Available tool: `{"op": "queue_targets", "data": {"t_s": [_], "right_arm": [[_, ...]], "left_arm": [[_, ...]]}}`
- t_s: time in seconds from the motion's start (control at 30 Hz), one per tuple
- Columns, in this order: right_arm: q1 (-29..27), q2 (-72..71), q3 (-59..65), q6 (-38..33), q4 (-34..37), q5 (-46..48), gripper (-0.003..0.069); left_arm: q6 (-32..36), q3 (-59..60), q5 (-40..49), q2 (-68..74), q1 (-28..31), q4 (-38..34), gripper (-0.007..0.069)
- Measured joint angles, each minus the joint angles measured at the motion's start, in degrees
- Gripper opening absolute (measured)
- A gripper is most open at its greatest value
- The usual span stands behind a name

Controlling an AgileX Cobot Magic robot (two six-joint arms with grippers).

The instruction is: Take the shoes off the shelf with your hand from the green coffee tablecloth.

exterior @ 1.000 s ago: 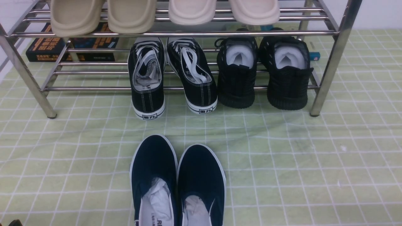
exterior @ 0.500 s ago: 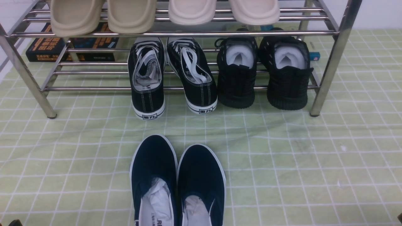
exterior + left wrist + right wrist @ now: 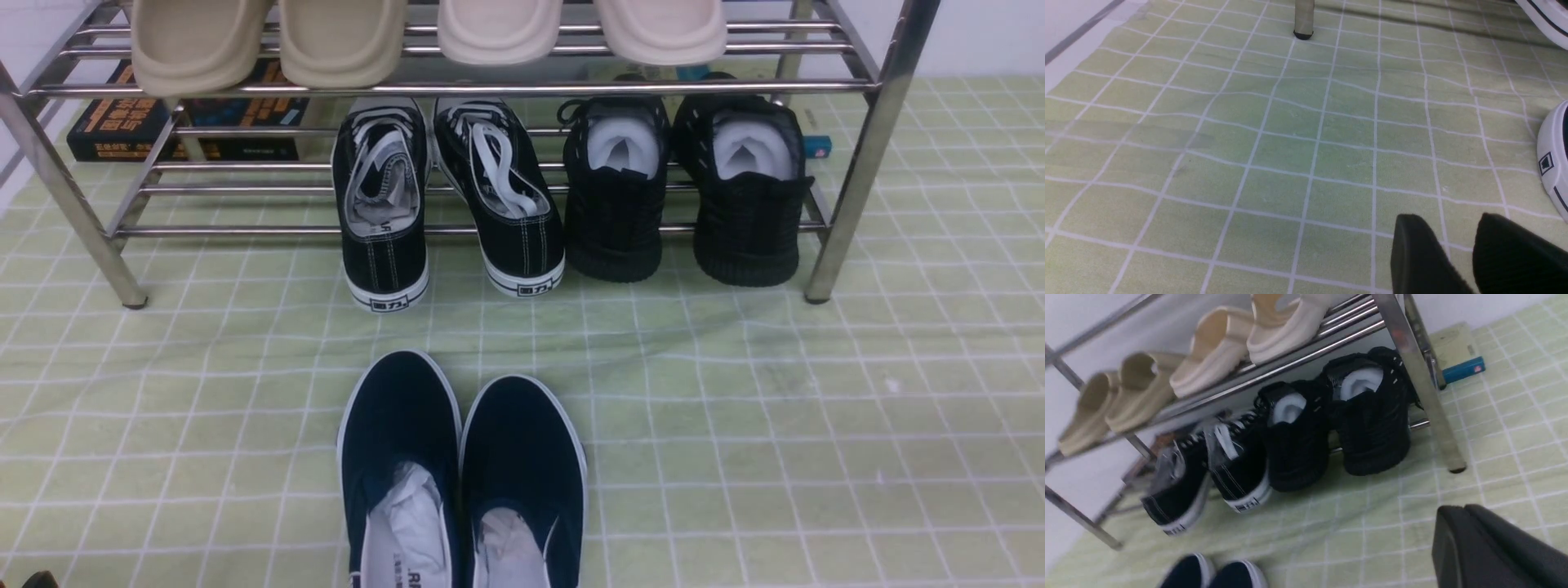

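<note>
Black mesh shoes (image 3: 616, 216) sit at right end of shelf (image 3: 457, 87), lower tier, heels past front edge; right gripper (image 3: 1457, 522) closed, empty, over tablecloth (image 3: 816, 408); left gripper (image 3: 1449, 220) fingers apart

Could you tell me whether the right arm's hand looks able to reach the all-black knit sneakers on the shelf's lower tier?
Probably yes: the all-black knit sneakers have heels jutting past the steel-tube shelf, with bare green checked tablecloth before the shut right hand; its leg stands close.
</note>
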Motion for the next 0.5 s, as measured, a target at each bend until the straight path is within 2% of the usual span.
{"op": "queue_targets", "data": {"t_s": [0.13, 0.3, 0.37, 0.47, 0.5], "right_arm": [[0.0, 18.3, -10.4, -0.6, -8.5, 14.5, 0.0001], [0.7, 37.2, -18.7, -2.5, -9.9, 24.1, 0.0004], [3.9, 47.5, -23.8, -6.5, -7.5, 26.1, 0.0015], [8.5, 53.9, -28.7, -8.2, -6.3, 26.4, 0.0034], [12.7, 58.6, -33.0, -8.0, -6.6, 26.4, 0.0060]], "left_arm": [[0.0, 0.0, 0.0, 0.0, 0.0, 0.0, 0.0242], [0.0, 0.0, 0.0, 0.0, 0.0, 0.0, 0.0242], [0.0, 0.0, 0.0, 0.0, 0.0, 0.0, 0.0242], [0.0, 0.0, 0.0, 0.0, 0.0, 0.0, 0.0242], [0.0, 0.0, 0.0, 0.0, 0.0, 0.0, 0.0242]]}}
